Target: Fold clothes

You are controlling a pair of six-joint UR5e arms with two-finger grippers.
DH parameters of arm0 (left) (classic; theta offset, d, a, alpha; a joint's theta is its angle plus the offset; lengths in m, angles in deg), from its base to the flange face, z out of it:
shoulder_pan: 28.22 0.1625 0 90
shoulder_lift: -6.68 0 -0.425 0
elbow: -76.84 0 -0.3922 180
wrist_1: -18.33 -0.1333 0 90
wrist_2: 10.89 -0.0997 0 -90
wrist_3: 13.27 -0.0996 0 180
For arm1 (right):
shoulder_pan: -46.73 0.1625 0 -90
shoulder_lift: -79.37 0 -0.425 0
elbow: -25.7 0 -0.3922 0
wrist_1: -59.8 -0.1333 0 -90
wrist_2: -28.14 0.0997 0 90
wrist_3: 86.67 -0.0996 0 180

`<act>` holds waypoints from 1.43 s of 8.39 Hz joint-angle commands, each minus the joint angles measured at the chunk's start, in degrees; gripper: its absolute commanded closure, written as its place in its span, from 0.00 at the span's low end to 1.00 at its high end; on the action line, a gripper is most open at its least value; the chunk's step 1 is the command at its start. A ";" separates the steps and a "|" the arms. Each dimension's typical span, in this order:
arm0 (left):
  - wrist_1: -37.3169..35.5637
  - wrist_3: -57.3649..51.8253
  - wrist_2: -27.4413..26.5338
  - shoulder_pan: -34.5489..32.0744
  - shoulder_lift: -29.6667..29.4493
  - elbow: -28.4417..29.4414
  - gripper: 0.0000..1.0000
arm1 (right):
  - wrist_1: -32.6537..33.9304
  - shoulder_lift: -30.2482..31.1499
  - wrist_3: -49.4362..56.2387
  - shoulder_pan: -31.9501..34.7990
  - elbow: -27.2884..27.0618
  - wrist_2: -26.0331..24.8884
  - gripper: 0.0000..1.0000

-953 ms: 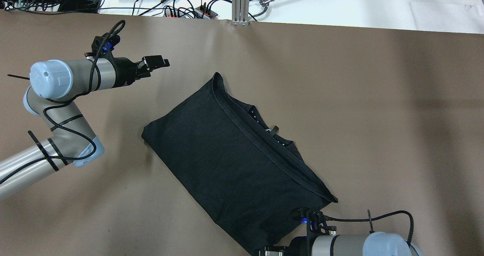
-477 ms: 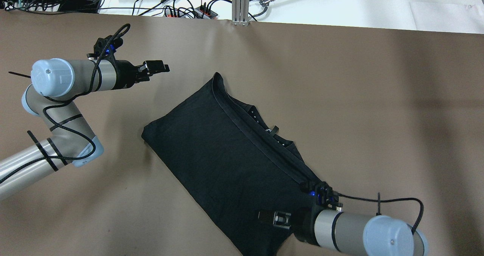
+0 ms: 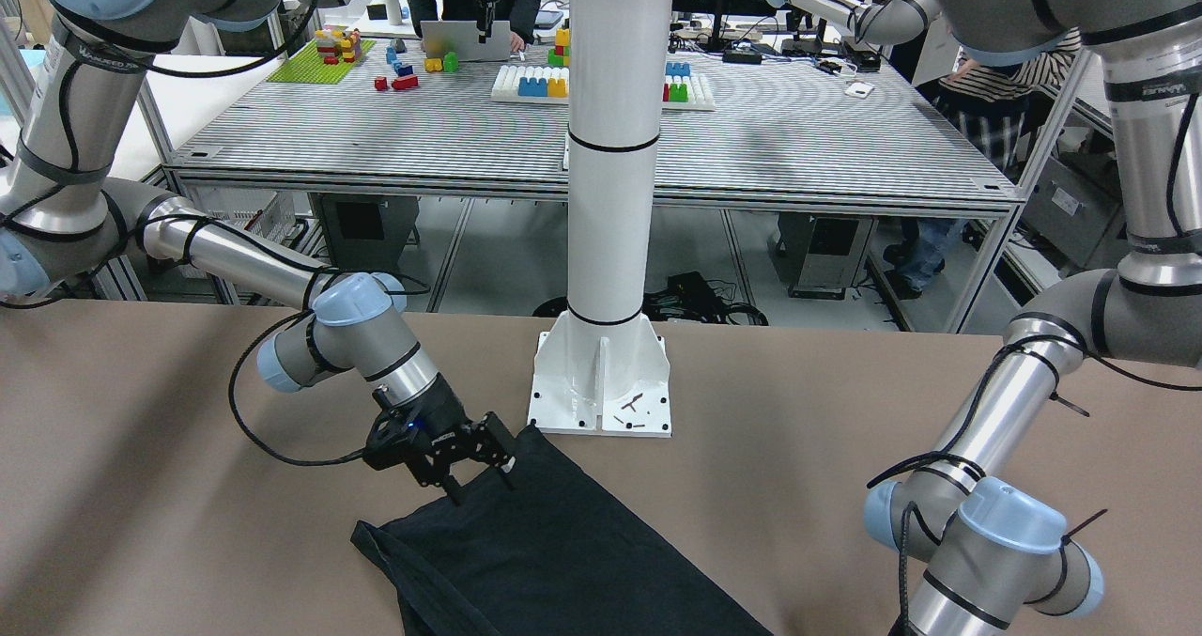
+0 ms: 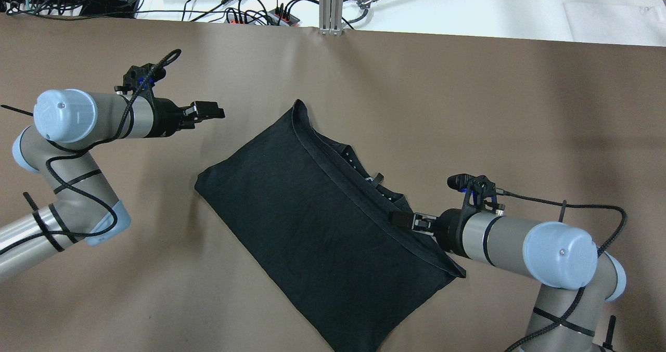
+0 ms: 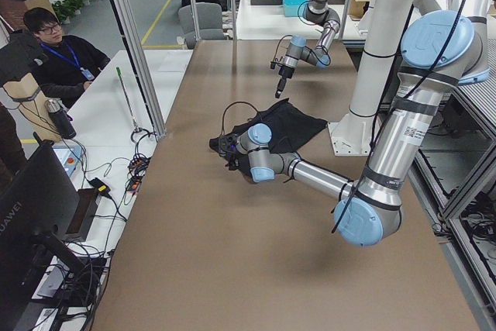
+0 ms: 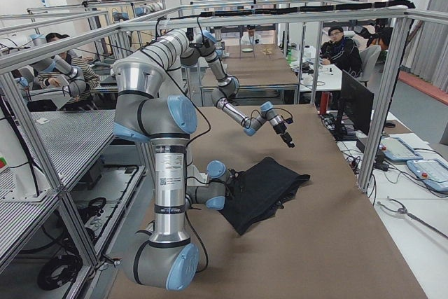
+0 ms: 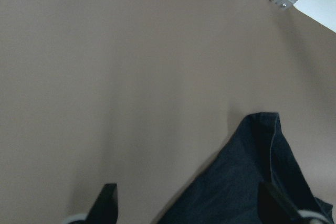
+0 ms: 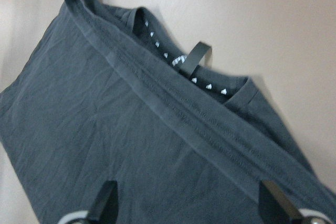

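Your right claw [image 4: 399,218]: fingers wide apart, empty, well above garment [image 4: 312,222] hem, at garment's 3 o'clock. Your left claw [image 4: 210,110]: fingers wide apart, empty, over bare table [image 4: 468,107], apart from garment, at its 10 o'clock. Garment folded, flat, mid-table.

Clothes [image 3: 563,561] cut off by front view's bottom edge

Bright, even overhead light casts soft, broad shadows across the worktop [image 4: 468,107], the black clothes [image 4: 312,222] show little detail, and the wrist views look slightly soft.
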 commanded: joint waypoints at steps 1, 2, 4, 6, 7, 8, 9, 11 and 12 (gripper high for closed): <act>-11.93 0.31 -0.78 4.71 5.48 -10.41 0.06 | 2.38 -0.24 2.91 3.94 0.04 0.11 0.06; -8.30 -0.30 -0.61 6.73 9.33 -10.08 0.06 | 2.47 -0.94 2.91 4.12 0.13 -0.24 0.06; 1.21 0.40 -3.58 8.41 12.70 -7.45 0.06 | 2.82 -1.38 2.83 4.38 0.40 -0.33 0.06; 1.40 0.31 -3.68 10.17 11.75 -5.87 0.06 | 2.82 -1.47 2.83 4.38 0.74 -0.41 0.06; 1.40 0.31 -3.59 10.35 11.57 -5.86 0.06 | 2.65 -1.56 2.83 4.30 1.70 -0.41 0.06; 1.32 0.31 -3.59 10.35 10.78 -5.51 0.06 | 2.64 -2.25 2.74 4.38 2.24 -0.41 0.06; 1.23 0.23 -3.59 10.35 9.82 -4.73 0.07 | 2.64 -2.26 2.74 4.30 2.50 -0.41 0.06; 1.14 0.23 -3.59 10.44 8.14 -3.49 0.07 | 2.64 -2.35 2.74 4.38 2.59 -0.50 0.06; 1.14 0.23 -3.59 10.44 7.61 -2.79 0.07 | 2.64 -2.26 2.74 4.38 2.59 -0.42 0.06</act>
